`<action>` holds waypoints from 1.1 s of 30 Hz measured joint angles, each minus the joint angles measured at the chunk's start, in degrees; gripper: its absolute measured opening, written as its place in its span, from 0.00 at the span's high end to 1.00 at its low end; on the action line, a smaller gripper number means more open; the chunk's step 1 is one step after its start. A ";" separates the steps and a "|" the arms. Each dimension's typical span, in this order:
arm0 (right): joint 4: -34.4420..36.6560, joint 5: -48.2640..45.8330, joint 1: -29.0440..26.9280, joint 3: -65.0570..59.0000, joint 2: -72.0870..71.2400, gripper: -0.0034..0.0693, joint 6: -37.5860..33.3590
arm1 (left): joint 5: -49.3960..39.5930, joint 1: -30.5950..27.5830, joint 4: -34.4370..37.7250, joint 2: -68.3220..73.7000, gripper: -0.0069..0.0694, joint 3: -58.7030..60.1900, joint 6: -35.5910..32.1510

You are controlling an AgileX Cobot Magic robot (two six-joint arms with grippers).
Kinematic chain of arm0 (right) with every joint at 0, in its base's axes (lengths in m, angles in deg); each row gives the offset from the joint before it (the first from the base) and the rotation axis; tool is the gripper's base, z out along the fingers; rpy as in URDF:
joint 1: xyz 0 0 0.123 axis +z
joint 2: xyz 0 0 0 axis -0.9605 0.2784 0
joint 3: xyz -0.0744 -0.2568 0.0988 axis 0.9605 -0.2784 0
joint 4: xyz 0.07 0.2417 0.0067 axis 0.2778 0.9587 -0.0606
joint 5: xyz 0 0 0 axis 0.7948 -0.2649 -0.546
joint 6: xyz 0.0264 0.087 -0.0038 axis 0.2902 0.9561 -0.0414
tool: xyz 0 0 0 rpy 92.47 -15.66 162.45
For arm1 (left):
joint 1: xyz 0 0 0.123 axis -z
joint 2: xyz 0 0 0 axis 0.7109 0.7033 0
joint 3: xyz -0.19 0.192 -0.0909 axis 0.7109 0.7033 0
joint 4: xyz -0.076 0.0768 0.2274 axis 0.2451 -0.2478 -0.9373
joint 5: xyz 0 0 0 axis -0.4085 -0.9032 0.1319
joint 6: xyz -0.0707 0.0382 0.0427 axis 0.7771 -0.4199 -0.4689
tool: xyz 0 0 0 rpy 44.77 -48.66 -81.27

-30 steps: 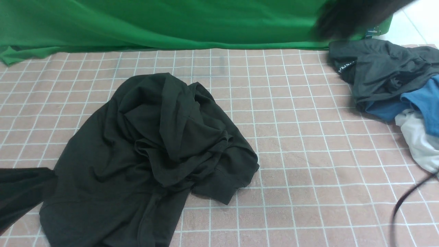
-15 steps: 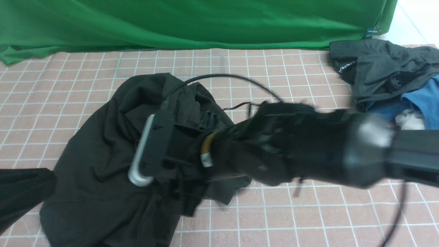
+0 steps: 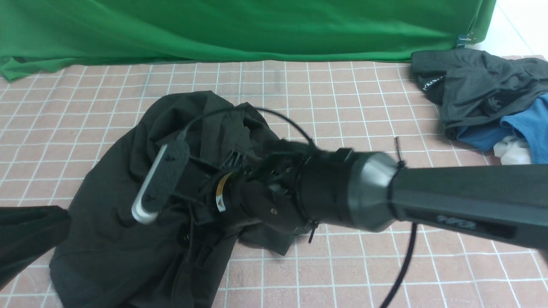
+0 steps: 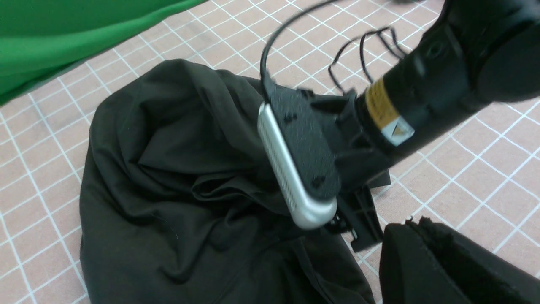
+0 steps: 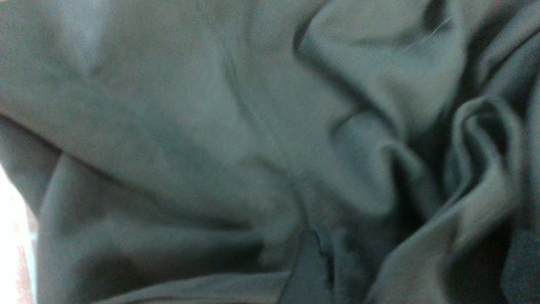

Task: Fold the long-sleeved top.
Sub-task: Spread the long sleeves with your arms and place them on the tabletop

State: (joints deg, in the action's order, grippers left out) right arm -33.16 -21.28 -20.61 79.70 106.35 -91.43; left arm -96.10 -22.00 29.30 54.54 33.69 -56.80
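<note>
The long-sleeved top (image 3: 124, 205) lies crumpled in a black heap on the left half of the checked table; no print or label shows. My right arm (image 3: 342, 196) reaches across from the right, its wrist camera (image 3: 160, 182) low over the heap. One black finger (image 4: 363, 228) stands at the heap's edge; the other is hidden. The right wrist view is filled with folds of the top (image 5: 211, 126). My left gripper (image 4: 411, 226) is shut, its tips a little apart from the top (image 4: 168, 169), at the table's near left (image 3: 30, 239).
A green cloth (image 3: 214, 30) hangs along the back. At the back right lies a pile: a dark grey garment (image 3: 479, 85), a blue shirt (image 3: 526, 124) and a white cloth (image 3: 513, 152). A black cable (image 3: 406, 265) hangs under the right arm.
My right arm has swung in from the back right and come down over the top, shifting further left and lower in the last half second. The left gripper has not moved.
</note>
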 joint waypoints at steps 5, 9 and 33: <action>0.00 0.00 -0.30 0.00 2.06 0.36 -1.12 | 0.06 0.00 0.00 0.00 0.88 0.00 -0.04; 0.00 0.00 -2.07 0.00 2.67 0.53 -1.47 | 0.06 0.00 0.25 0.00 0.88 0.00 -0.04; -0.34 -8.64 -23.56 1.07 -29.47 0.90 0.00 | 0.35 0.00 0.31 0.00 0.88 0.00 -1.68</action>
State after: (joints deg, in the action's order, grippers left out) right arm -33.50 -29.92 -44.17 80.77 76.88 -91.44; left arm -95.75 -22.00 29.61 54.54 33.69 -58.48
